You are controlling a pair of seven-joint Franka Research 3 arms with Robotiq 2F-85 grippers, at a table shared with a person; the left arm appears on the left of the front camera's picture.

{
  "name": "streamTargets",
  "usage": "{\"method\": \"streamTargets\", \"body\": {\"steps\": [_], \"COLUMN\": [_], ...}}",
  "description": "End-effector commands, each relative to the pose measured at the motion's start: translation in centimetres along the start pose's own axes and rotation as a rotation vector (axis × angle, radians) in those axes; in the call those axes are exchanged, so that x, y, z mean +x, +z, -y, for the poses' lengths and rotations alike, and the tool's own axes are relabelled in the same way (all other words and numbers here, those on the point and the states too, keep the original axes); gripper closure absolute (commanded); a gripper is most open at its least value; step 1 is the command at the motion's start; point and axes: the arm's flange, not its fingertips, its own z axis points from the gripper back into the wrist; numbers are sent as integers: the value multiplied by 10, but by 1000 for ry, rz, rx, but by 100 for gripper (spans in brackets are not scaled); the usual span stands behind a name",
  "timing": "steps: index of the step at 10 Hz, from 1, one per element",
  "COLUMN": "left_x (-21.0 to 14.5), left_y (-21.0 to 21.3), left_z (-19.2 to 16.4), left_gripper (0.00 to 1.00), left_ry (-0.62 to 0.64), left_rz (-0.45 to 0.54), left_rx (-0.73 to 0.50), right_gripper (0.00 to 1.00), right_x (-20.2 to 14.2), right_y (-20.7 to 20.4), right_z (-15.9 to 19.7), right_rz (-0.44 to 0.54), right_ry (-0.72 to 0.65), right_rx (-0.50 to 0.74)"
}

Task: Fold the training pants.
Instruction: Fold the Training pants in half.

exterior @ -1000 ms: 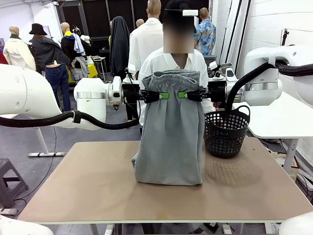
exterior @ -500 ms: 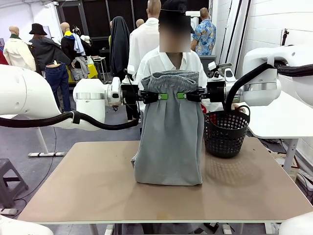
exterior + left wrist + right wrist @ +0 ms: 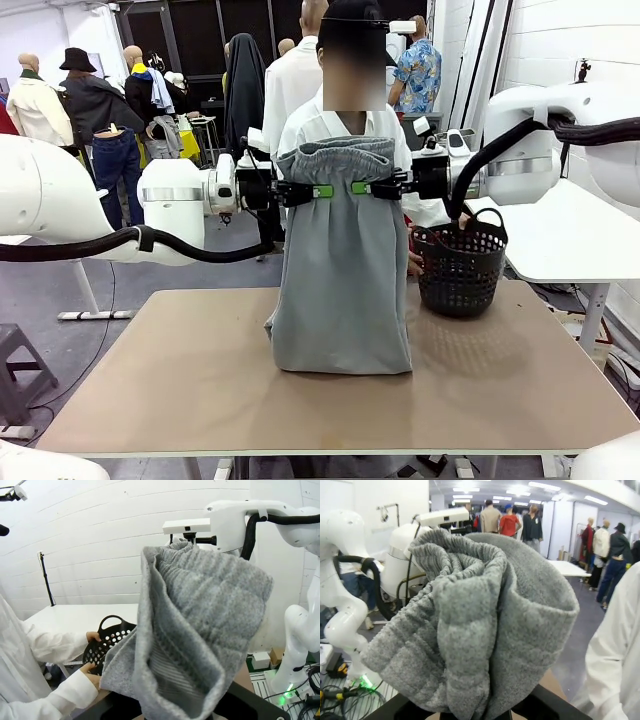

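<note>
Light grey soft jersey training pants (image 3: 343, 270) hang lengthwise above the tan table (image 3: 180, 390), gathered waistband up, folded end resting on it, left gripper (image 3: 322, 191) and right gripper (image 3: 360, 187) each clamped on the waistband

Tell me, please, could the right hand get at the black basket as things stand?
Probably not: the right hand is shut on the training pants, held up with the left hand, and the person's hands hold the basket.

No readable text, label, brand, number or sign shows in any view: none on the training pants (image 3: 340, 270), and none on the black mesh basket (image 3: 460, 268) just beside them.
</note>
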Motion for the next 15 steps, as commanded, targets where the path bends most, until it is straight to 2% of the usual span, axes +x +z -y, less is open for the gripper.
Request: {"method": "streamTargets", "body": {"steps": [1,5,6,7,11,12,15], "left_x": [24,48,48,50,43,41,59], "left_y": [0,7,8,10,11,10,8], "left_z": [-16,-53,-55,-51,-48,-51,-90], "left_gripper": [100,100,100,100,100,100,100], "left_ry": [-20,-26,-19,-18,-43,-33,-47], "left_rz": [-19,-64,-64,-59,-43,-45,-74], "left_rx": [17,76,87,69,80,78,102], "right_gripper": [100,100,100,100,100,100,100], "right_x": [25,55,57,44,44,43,68], "right_y": [-11,-19,-19,-12,-12,-14,-34], "right_z": [24,49,50,41,41,46,84], "right_rz": [-17,-30,-33,-18,-18,-19,-59], "right_ry": [1,41,38,51,51,47,78], "right_rx": [19,10,-6,14,14,6,55]}}
